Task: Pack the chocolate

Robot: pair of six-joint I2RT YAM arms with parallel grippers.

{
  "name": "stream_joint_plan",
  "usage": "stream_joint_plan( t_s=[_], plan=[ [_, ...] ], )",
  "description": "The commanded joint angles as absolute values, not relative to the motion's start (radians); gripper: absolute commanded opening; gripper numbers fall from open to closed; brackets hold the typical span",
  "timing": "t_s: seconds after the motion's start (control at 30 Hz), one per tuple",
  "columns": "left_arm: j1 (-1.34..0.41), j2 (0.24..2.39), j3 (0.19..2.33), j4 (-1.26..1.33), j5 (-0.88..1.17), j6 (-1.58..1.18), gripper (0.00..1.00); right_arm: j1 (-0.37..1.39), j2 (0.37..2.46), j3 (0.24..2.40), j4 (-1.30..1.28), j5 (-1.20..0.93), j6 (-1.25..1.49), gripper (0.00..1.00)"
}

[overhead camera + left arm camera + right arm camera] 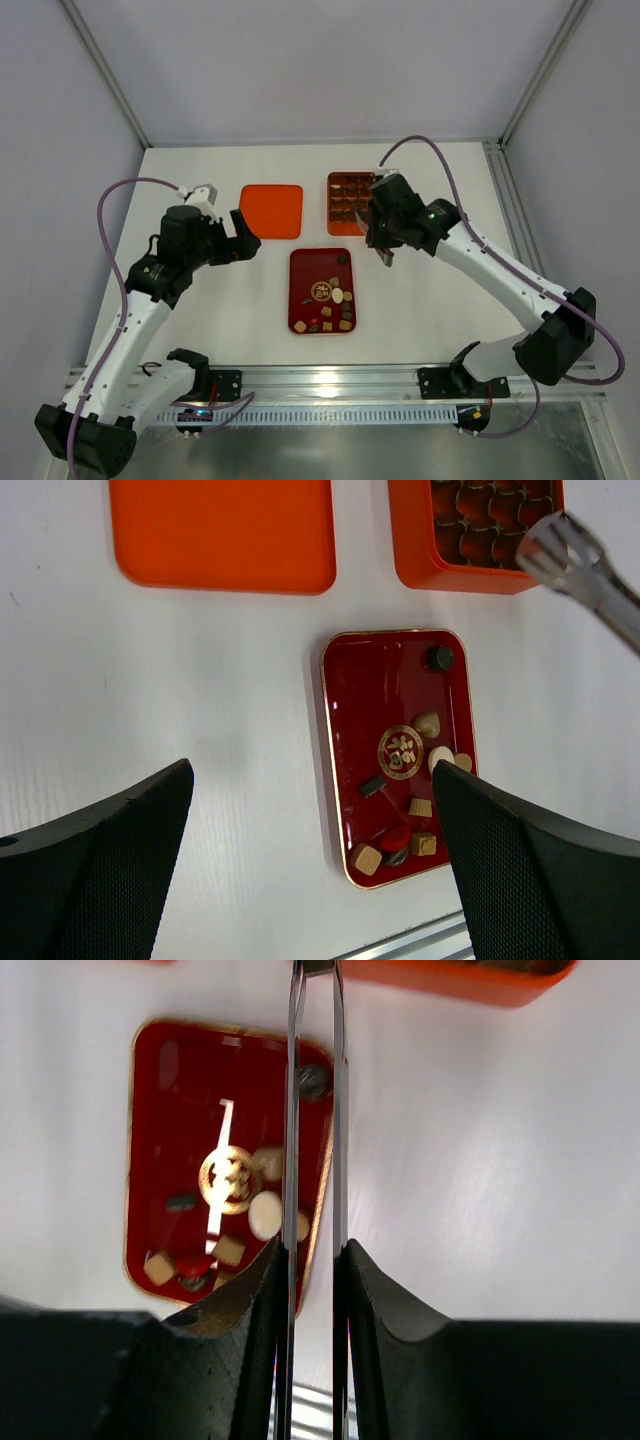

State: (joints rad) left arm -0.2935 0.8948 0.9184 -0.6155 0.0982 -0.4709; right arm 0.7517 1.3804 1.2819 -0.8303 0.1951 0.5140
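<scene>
Several small chocolate pieces [330, 300], tan, cream and dark, lie loose on a dark red tray [297, 285] in the middle of the table. More brown pieces fill the grid of the orange box [331, 205] behind it. My right gripper [384, 238] hovers between box and tray, shut on thin metal tongs [293, 1110]. Their tips [388, 260] hang over the near part of the orange box, and I see a dark piece between the blades. My left gripper [312, 780] stands wide open and empty over bare table left of the tray. A cream round piece [264, 1214] lies on the tray.
A flat orange lid [272, 211] lies left of the box, just beyond my left gripper [243, 238]. The tray has a gold emblem [400, 752] at its centre. A metal rail [330, 385] runs along the near table edge.
</scene>
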Motion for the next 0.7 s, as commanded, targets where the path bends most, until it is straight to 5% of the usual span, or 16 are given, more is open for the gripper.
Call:
stream_joint_plan(
  t_s=[0.0, 0.27, 0.67],
  plan=[
    [-0.291, 0.893, 0.922, -0.603, 0.097, -0.472, 1.0, 0.611, 1.353, 1.361, -0.784, 0.193, 0.388, 0.29],
    [-0.293, 0.897, 0.922, -0.603, 0.092, -0.472, 1.0, 0.387, 1.564, 1.494, -0.718, 0.124, 0.315, 0.29],
    [-0.291, 0.899, 0.922, -0.603, 0.092, -0.474, 1.0, 0.348, 1.749, 1.663, -0.73, 0.155, 0.291, 0.3]
  ],
)
